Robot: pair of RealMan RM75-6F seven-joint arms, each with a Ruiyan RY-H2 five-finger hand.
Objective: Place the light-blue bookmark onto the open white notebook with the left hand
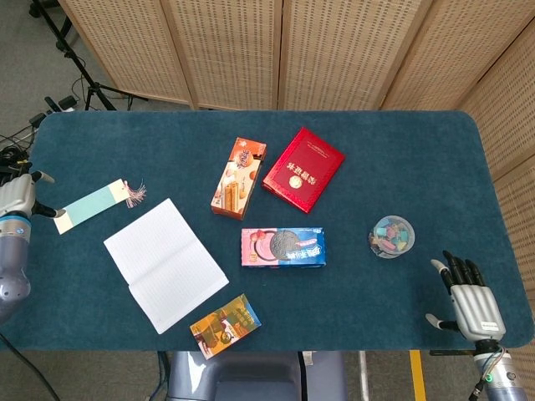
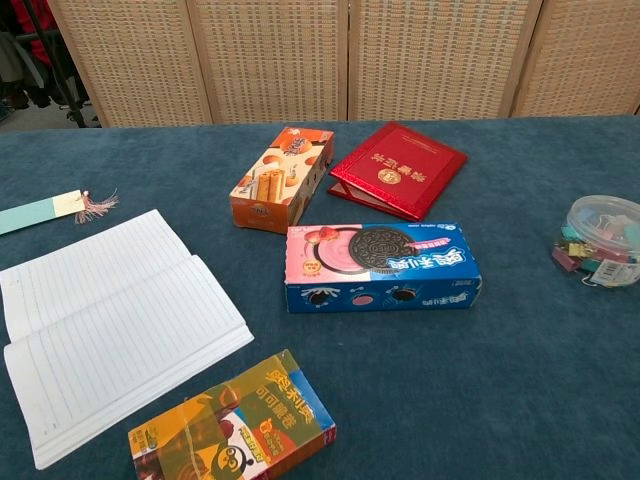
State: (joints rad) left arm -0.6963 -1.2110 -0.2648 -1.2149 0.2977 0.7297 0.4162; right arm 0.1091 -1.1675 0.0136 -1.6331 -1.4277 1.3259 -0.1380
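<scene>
Head view shows the light-blue bookmark [image 1: 90,205] flat on the blue surface [image 1: 401,167], just beside the open white notebook [image 1: 165,263], not on it. Left robot hand [image 1: 17,195] hovers at the surface's left edge near the bookmark's end (grip state: cannot tell). Right robot hand [image 1: 471,304] hovers open at the near right corner. Wicker screens [image 1: 276,50] stand behind. Chest view shows neither hand.

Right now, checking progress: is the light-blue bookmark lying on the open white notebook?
No, the light-blue bookmark lies on the blue tablecloth, apart from the open white notebook.
</scene>
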